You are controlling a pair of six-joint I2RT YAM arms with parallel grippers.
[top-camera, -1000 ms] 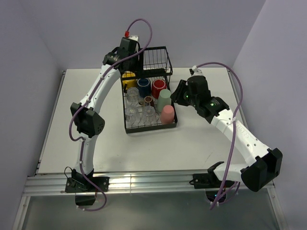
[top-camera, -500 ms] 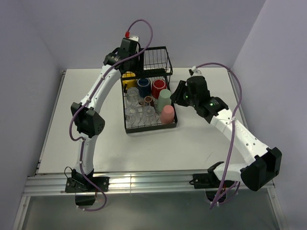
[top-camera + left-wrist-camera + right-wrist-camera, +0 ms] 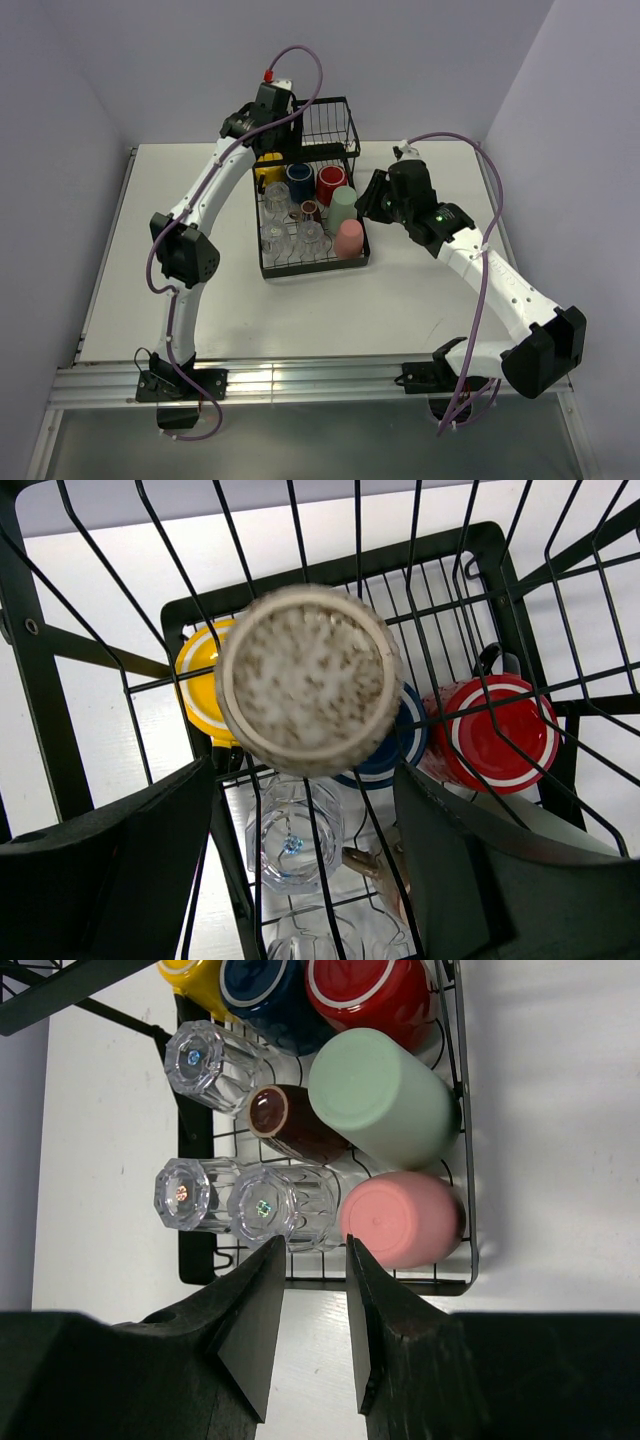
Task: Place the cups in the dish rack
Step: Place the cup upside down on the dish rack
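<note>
The black wire dish rack (image 3: 315, 266) holds the cups. Yellow (image 3: 195, 975), navy (image 3: 265, 990) and red (image 3: 370, 995) mugs stand at its far end, with a green tumbler (image 3: 380, 1095), a pink tumbler (image 3: 400, 1218), a brownish glass (image 3: 295, 1125) and clear glasses (image 3: 285, 1205) nearer. A speckled beige cup (image 3: 305, 680) rests upside down in the tall basket section. My left gripper (image 3: 305, 780) hangs just above it, open, fingers clear of its sides. My right gripper (image 3: 313, 1250) hovers over the table at the rack's near rim, open by a narrow gap, holding nothing.
The rack's tall basket wires (image 3: 30, 650) lie below and beyond my left gripper's fingers. My right gripper (image 3: 368, 195) sits just right of the rack. White table (image 3: 450, 180) lies on both sides of the rack, with walls close behind.
My left gripper has stayed over the basket and its fingers have spread a little wider. The right arm has barely shifted.
</note>
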